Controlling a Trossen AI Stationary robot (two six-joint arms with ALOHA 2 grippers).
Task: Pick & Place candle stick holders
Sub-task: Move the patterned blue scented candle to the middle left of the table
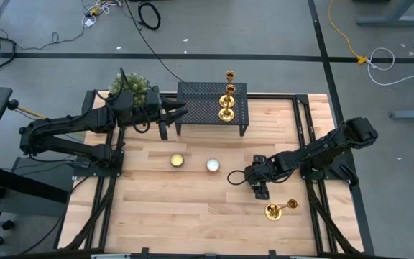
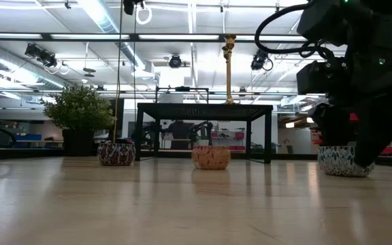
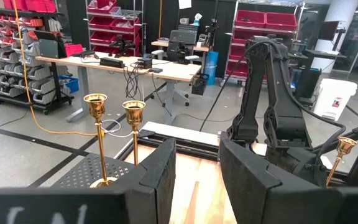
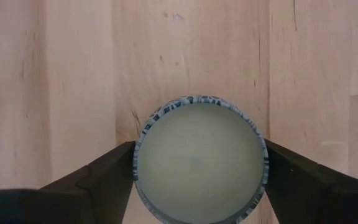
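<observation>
patterned cup: round candle cup filled with pale wax, standing on the bench directly under the right wrist camera
right gripper: right gripper is down over the right half of the bench, jaws spread wide, one on each side of the patterned cup, tips just beside its wall; the cup sits on the wood
third candle stick holder: third candle stick holder stands on the bench near the right gripper, toward the front edge, apart from the jaws
first candle stick holder: first candle stick holder stands upright on the black mesh stand at the back of the bench
second candle stick holder: second candle stick holder stands upright just beside the first on the same stand, toward its right end
left gripper: left gripper hangs by the left end of the mesh stand, pointing along it toward the two gold sticks; jaws a little apart, nothing between them
other cups: yellow candle cup and white candle cup sit side by side mid-bench, in front of the stand, apart from both arms
plant: potted plant at the back left corner, behind the left arm
</observation>
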